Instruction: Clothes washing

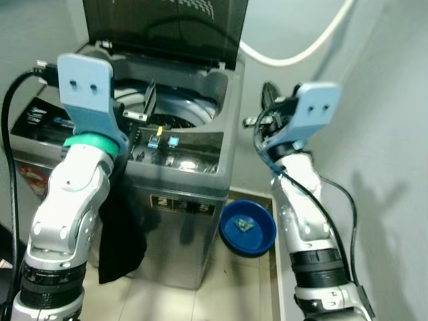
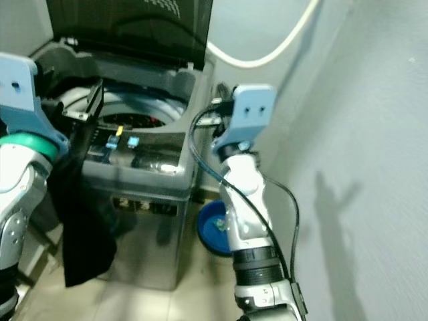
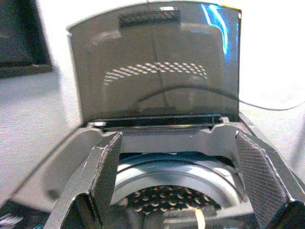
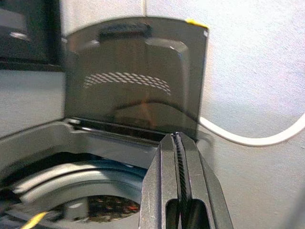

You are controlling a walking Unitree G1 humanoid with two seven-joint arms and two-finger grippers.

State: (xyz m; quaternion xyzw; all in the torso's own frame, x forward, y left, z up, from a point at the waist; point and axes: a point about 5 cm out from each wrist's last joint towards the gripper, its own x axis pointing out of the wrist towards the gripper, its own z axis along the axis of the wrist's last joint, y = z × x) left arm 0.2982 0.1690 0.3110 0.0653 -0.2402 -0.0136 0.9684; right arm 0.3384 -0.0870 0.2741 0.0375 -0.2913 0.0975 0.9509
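A grey top-loading washing machine [image 1: 180,174] stands in front of me with its dark lid [image 3: 157,62] raised. Its perforated drum [image 3: 171,195] shows below the opening. My left gripper [image 3: 176,143] hovers over the machine's front edge, open wide with nothing between its fingers [image 1: 149,100]. A dark cloth [image 1: 120,234] hangs down the machine's front left side beneath my left wrist; I cannot tell what holds it up. My right gripper [image 4: 178,157] is shut and empty, raised beside the machine's right side, pointing toward the lid.
A blue basin [image 1: 247,227] sits on the tiled floor by the machine's right front corner. A white hose [image 1: 294,53] loops along the back wall. A grey wall [image 2: 374,167] closes in on my right.
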